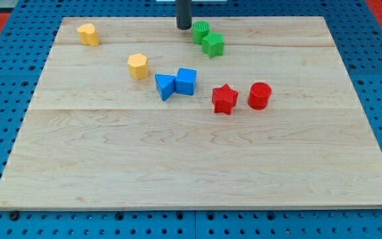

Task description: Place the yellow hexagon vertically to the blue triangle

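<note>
The yellow hexagon [137,66] lies on the wooden board, left of centre in the upper half. The blue triangle [165,86] lies just to its lower right, touching a blue cube [187,81]. My tip [184,27] is near the view's top edge, above and to the right of the hexagon, just left of the green cylinder [200,31]. It touches no block.
A green star [212,45] sits next to the green cylinder. A red star [224,99] and a red cylinder [260,95] lie right of the blue blocks. A second yellow block [88,34] sits at the upper left. The board [191,166] rests on a blue perforated table.
</note>
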